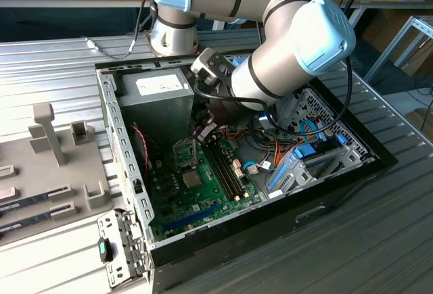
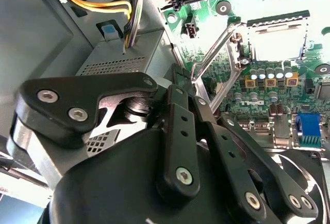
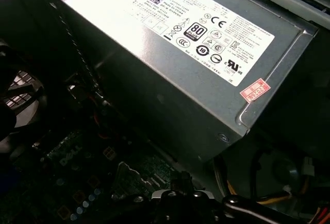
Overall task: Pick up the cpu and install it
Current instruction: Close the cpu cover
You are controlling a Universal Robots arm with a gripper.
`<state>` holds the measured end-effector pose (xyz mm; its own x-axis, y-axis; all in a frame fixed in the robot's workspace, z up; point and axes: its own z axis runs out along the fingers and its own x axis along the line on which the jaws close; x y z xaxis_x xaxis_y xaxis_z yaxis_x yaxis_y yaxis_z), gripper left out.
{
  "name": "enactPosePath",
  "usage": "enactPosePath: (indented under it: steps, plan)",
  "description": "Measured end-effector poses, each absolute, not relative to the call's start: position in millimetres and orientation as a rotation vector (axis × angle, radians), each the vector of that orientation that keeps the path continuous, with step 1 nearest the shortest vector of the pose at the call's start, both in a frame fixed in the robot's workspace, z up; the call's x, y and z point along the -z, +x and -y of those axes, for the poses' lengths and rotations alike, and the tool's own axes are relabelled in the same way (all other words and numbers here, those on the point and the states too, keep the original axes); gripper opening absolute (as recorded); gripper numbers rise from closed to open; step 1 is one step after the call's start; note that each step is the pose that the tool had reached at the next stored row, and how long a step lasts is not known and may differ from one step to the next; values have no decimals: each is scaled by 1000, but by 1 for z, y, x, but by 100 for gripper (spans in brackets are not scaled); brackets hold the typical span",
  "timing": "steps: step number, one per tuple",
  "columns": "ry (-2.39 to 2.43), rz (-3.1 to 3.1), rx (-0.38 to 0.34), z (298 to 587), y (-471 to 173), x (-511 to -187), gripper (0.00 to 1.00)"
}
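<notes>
Ribbed grey metal forms the table (image 1: 379,240), and on it lies a black computer case (image 1: 325,203) with its side off and its insides facing up. A pale grey and silver robot arm (image 1: 298,37) comes in from the far side of the table and bends down into the case. A grey boxy power supply (image 3: 196,80) with a white label sits at the far end of the case. Nearer, a green circuit board (image 1: 169,192) covers the case floor, with long black memory slots (image 1: 223,165) along it. To the exterior view's left, grey plastic holders (image 1: 47,132) stand on the table. The black gripper (image 2: 185,82) hangs low over the board, near the power supply and beside a thin metal lever (image 2: 211,54). It is closed, but I cannot tell whether it holds anything. The cpu (image 1: 192,178), a small grey square, appears to lie flat on the board, apart from the gripper, just beside a raised silver frame (image 1: 184,151).
</notes>
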<state>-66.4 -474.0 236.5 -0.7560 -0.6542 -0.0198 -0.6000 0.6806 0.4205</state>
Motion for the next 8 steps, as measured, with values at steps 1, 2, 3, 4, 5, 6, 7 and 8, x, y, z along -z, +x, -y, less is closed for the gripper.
enactPosePath:
  steps: [1, 2, 3, 4, 5, 6, 7, 8]
  plan:
    - [1036, 2757, 621, 474, -66, -237, 11]
    - [1036, 2756, 622, 474, -67, -238, 11]
    - [1037, 2756, 624, 474, -66, -238, 11]
    - [1039, 2756, 626, 474, -66, -239, 11]
    - [1039, 2755, 627, 474, -66, -239, 11]
    - [1040, 2755, 628, 474, -66, -239, 11]
    - [1040, 2755, 628, 474, -66, -239, 11]
    - [1040, 2755, 628, 474, -66, -239, 11]
